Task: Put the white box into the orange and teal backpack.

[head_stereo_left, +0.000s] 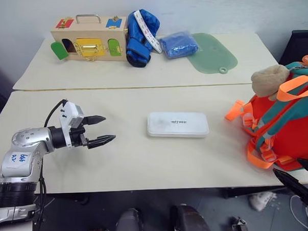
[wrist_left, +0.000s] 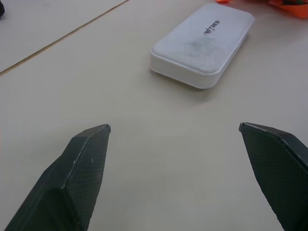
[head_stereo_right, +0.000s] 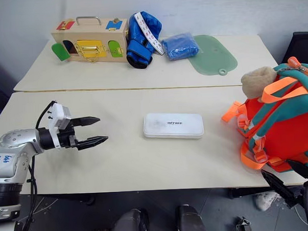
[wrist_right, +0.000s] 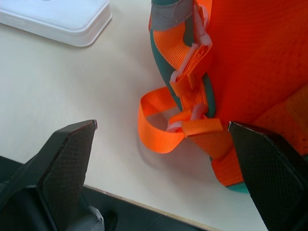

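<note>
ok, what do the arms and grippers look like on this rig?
Left arm: silver-grey metal links with a black cuff and blue handwriting on a white label. A white camera block sits on the wrist, with a black cable looping off it. Left gripper: two black tapered fingers with finely textured pads. Right gripper has the same black fingers.

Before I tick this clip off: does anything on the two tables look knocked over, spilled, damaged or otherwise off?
Nothing stands out. The flat glossy white box lies flat mid-table, intact. The bright orange backpack with teal trim sits near the table's right edge, its orange webbing straps trailing loose on the tabletop, which looks ordinary.
</note>
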`<state>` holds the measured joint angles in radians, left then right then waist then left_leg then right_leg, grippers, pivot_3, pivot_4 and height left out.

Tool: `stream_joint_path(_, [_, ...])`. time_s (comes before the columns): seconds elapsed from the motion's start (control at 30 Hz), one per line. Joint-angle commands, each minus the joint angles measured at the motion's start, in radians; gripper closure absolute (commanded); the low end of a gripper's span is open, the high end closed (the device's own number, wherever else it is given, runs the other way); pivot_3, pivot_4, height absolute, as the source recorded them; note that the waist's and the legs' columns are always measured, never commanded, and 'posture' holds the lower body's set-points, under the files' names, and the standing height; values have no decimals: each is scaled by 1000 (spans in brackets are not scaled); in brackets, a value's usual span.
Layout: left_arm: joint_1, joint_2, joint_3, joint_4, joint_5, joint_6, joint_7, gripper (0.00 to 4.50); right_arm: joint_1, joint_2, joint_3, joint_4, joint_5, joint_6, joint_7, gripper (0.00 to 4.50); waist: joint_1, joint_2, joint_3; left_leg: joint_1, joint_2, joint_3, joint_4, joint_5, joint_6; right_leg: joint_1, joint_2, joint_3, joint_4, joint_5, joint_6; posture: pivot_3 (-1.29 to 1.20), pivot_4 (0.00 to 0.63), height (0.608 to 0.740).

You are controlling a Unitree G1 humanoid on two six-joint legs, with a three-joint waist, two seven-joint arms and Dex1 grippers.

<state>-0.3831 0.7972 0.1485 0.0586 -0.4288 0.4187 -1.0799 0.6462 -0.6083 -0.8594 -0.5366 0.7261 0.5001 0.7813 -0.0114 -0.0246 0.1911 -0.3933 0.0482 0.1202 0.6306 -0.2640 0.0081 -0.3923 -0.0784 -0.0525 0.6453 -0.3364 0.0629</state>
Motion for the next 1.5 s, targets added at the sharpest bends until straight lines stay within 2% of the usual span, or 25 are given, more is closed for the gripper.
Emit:
stream_joint_path(0.03, [3, 16, 27, -23, -12, -7, -2, 0, -2, 2, -3, 1, 2, -11, -4, 38, 2, 0, 0, 0, 0, 0, 0, 0, 0, 0, 0, 0, 0, 0, 0, 0, 150, 740])
stream_joint_path(0.37, [-6, 19, 36, -32, -14, 16, 31, 0, -12, 0, 19, -15, -5, -12, -12, 38, 8, 0, 0, 0, 0, 0, 0, 0, 0, 0, 0, 0, 0, 0, 0, 0, 150, 740])
stream_joint_path(0.53, [-13, 13, 34, -44, -10, 31, 61, 0, -3, -5, 43, -85, 26, 8, -8, 38, 7, 0, 0, 0, 0, 0, 0, 0, 0, 0, 0, 0, 0, 0, 0, 0, 150, 740])
stream_joint_path(0.6, [-10, 6, 27, -60, -11, 44, 75, 0, -10, -7, 76, -151, 63, 27, -14, 413, 7, 0, 0, 0, 0, 0, 0, 0, 0, 0, 0, 0, 1, 0, 0, 0, 150, 740])
stream_joint_path(0.67, [-11, -10, 15, -76, -8, 47, 95, 386, -28, -15, 136, -215, 88, 48, -30, 950, 6, 0, 0, 1, 0, 0, 0, 0, 0, 0, 0, 0, 1, 0, 0, 0, 150, 740])
stream_joint_path(0.7, [-20, -28, 5, -83, -4, 44, 112, 688, -49, -22, 182, -242, 88, 58, -43, 1408, 7, 0, 0, 1, 0, 0, 0, 0, 0, 0, 0, 0, 1, 0, 0, 0, 150, 740])
stream_joint_path(0.8, [-64, -96, -47, -91, 31, 45, 182, 1463, -155, -41, 340, -273, 39, 82, -101, 2313, 8, -1, 0, 1, 0, 0, 1, 1, 0, 1, 0, 0, 1, 0, 0, 0, 150, 740])
stream_joint_path(0.93, [-117, -174, -126, -63, 104, 28, 256, 2713, -369, -27, 542, -191, -100, 111, -241, 3708, 9, -2, -1, 0, -1, 0, 3, 1, 1, 0, 0, 0, 2, 1, 1, 0, 150, 740])
stream_joint_path(1.0, [-132, -202, -155, -36, 139, 15, 284, 3366, -453, -17, 604, -133, -166, 94, -276, 4410, 9, -3, -1, -1, -1, 0, 3, 2, 0, -1, 0, 0, 2, 1, 1, 0, 150, 740])
stream_joint_path(1.1, [-151, -235, -187, 7, 190, -9, 319, 4320, -572, 10, 660, -28, -241, 74, -326, 4500, 8, -3, -1, -1, -1, 1, 3, 4, -5, -1, 1, 0, 3, 1, 1, 0, 150, 740])
stream_joint_path(1.13, [-157, -242, -197, 16, 204, -12, 325, 4479, -607, 18, 678, 5, -268, 68, -339, 4500, 6, -3, -1, -1, -1, 1, 3, 4, -5, -1, 1, 0, 3, 1, 1, 0, 150, 740])
stream_joint_path(1.3, [-178, -288, -255, 25, 249, 42, 358, 4479, -751, 69, 752, 182, -392, 7, -393, 4500, 7, -3, -1, -1, -1, 2, 5, 5, -5, -2, 2, 0, 6, 1, 1, 0, 150, 740])
stream_joint_path(1.5, [-191, -337, -261, 20, 266, 90, 407, 4479, -875, 131, 794, 372, -491, -44, -443, 4500, 6, -3, -1, -1, -1, 2, 6, 5, -6, -2, 2, 0, 8, 1, 1, 0, 150, 740])
